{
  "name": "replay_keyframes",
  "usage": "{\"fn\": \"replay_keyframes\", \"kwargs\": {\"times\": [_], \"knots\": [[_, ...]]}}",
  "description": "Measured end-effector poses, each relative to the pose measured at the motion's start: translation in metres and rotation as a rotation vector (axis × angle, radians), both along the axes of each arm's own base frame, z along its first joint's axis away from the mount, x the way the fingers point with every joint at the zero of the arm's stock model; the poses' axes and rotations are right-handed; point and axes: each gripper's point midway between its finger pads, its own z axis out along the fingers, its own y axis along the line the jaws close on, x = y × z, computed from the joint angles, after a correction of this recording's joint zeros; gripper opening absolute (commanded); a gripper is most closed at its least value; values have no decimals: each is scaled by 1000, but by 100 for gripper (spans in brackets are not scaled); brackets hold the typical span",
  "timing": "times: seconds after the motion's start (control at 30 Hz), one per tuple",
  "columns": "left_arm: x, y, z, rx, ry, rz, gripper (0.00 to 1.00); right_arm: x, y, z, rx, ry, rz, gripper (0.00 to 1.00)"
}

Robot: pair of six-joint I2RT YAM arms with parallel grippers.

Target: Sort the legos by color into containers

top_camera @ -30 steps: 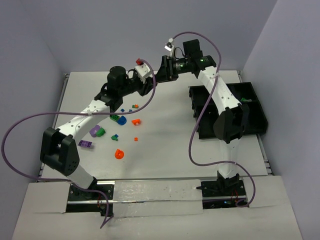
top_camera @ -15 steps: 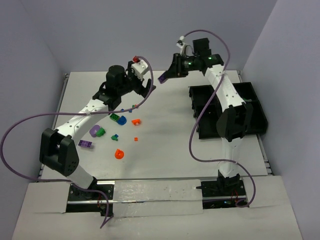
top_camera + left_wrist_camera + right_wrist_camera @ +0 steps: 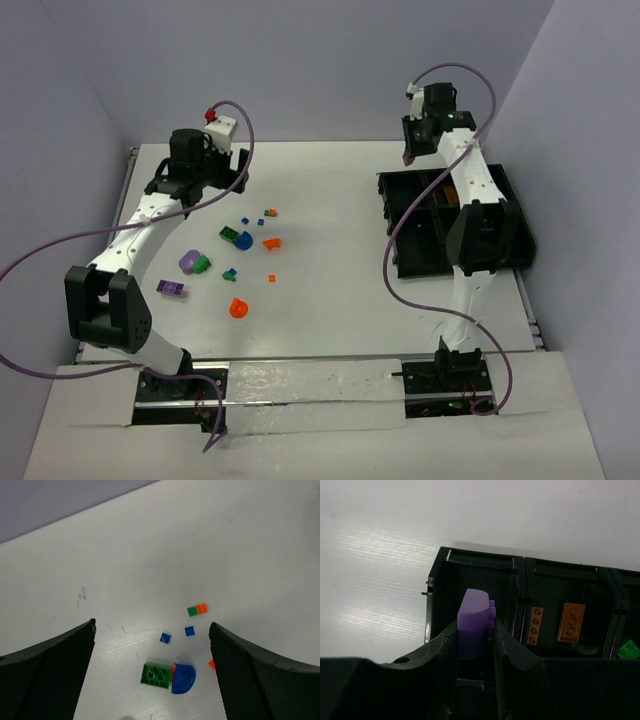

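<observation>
Loose legos lie on the white table left of centre, among them a green brick [image 3: 156,674] touching a blue rounded piece [image 3: 182,678], an orange piece [image 3: 272,242], a purple rounded piece [image 3: 189,262] and a purple brick [image 3: 170,288]. My left gripper [image 3: 200,178] hangs open and empty above the far side of this scatter [image 3: 152,626]. My right gripper [image 3: 475,630] is shut on a purple rounded lego [image 3: 472,622] and hovers over the far left corner of the black containers tray [image 3: 392,215]. Two brown bricks [image 3: 571,621] and a green piece [image 3: 629,650] lie in neighbouring compartments.
Two small blue tiles [image 3: 189,630] and a green-and-orange bit [image 3: 197,610] lie just beyond the green brick. An orange round piece [image 3: 238,308] sits nearer the front. Purple cables loop from both arms. Walls close in the table's back and sides.
The grippers were together at the far middle of the table. The left one opened and drew back to the left; the right one carried the purple piece right, to above the tray.
</observation>
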Motion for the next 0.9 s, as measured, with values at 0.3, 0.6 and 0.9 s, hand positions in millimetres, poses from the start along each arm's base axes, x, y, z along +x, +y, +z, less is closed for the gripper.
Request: {"fn": "replay_keyframes", "kwargs": {"times": [0.3,0.6,0.9], "knots": [[-5,54,-27,32,121,129,99,7,2,-70,-177,115,22,0],[-16,79,-58,64,247,179,93,0,-12,-98,-266,171,-17,22],[-53,84,-114,160,387,89,80,1,-16,-116,-307,200,-20,47]]}}
